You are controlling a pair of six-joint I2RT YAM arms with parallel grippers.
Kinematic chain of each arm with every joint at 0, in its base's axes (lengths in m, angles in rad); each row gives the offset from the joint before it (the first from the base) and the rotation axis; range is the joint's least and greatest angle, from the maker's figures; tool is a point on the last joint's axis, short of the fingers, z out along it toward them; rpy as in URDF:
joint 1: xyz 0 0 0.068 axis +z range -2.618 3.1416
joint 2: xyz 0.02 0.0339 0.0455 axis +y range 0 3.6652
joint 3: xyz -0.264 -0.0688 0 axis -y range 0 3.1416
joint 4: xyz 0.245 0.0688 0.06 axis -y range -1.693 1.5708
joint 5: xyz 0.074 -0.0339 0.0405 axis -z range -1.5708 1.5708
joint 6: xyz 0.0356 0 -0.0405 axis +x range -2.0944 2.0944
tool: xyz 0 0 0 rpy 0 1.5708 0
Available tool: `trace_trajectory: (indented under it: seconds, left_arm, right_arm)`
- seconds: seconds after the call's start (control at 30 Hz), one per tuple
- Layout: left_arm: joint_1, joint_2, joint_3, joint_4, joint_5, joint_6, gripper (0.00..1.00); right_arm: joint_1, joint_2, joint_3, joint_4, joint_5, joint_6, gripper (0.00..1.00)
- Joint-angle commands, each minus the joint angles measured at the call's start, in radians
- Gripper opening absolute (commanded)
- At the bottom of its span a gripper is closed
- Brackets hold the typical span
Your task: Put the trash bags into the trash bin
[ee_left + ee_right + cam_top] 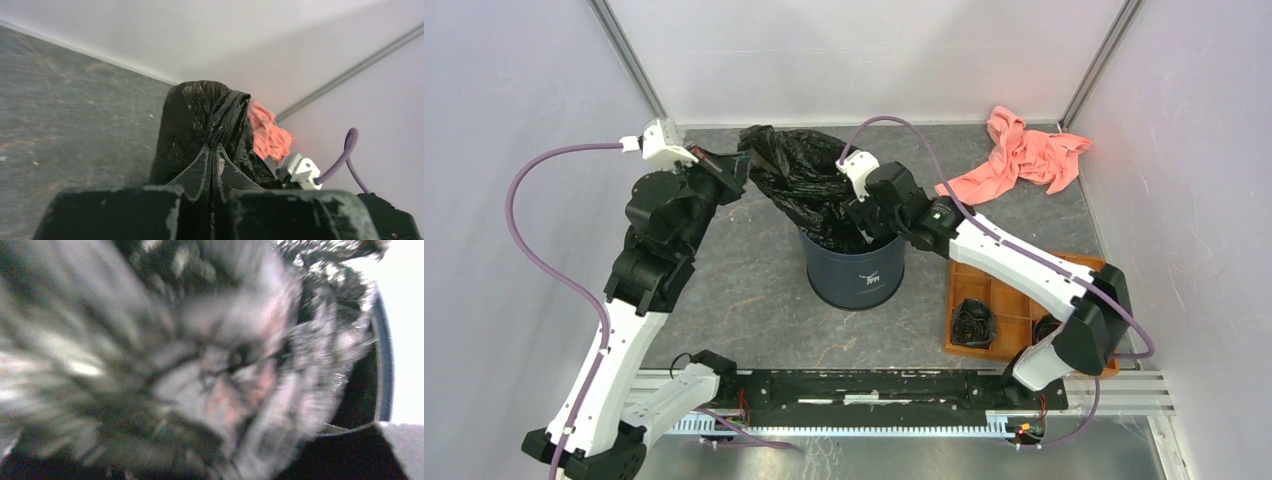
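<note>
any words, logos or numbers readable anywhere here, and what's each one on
Trash bin: a white deer logo; any lettering with it is too small to read.
No other text shows, not on the trash bag, orange tray or pink cloth.

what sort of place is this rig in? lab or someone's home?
Most likely a lab test cell: bare white walls with metal corner posts box in a grey tabletop, and a mounting rail runs along its near edge.
</note>
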Motion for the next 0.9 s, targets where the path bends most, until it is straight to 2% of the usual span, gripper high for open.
trace_trajectory:
  seconds: [0.0,0.03,0.17,0.37,0.53,0.7,0.87]
  left_arm:
    - [0.000,0.028,0.006,0.036,0.180,-0.140,0.02]
    - [0.002,0.035,0.015,0.044,0.214,-0.162,0.02]
    - [0.001,0.050,0.026,0.122,0.354,-0.238,0.02]
    - [0.001,0.065,0.109,0.054,0.357,-0.185,0.02]
    - [0.001,0.057,0.084,0.117,0.445,-0.246,0.02]
    - [0.000,0.056,0.081,0.124,0.470,-0.279,0.02]
    - [0.002,0.061,0.089,0.155,0.518,-0.305,0.02]
  right_arm:
    - [-0.003,-0.175,0.060,-0.001,0.007,-0.021,0.60]
    - [-0.003,-0.202,0.063,-0.005,-0.006,-0.052,0.62]
    - [-0.003,-0.313,0.045,-0.013,-0.056,-0.118,0.81]
    - [-0.003,-0.409,0.032,0.032,-0.078,-0.198,0.97]
    - [-0.002,-0.378,-0.033,0.240,-0.265,-0.212,0.98]
    - [0.005,-0.291,-0.074,0.362,-0.443,-0.167,0.97]
    - [0.012,-0.328,-0.239,0.530,-0.353,-0.187,0.96]
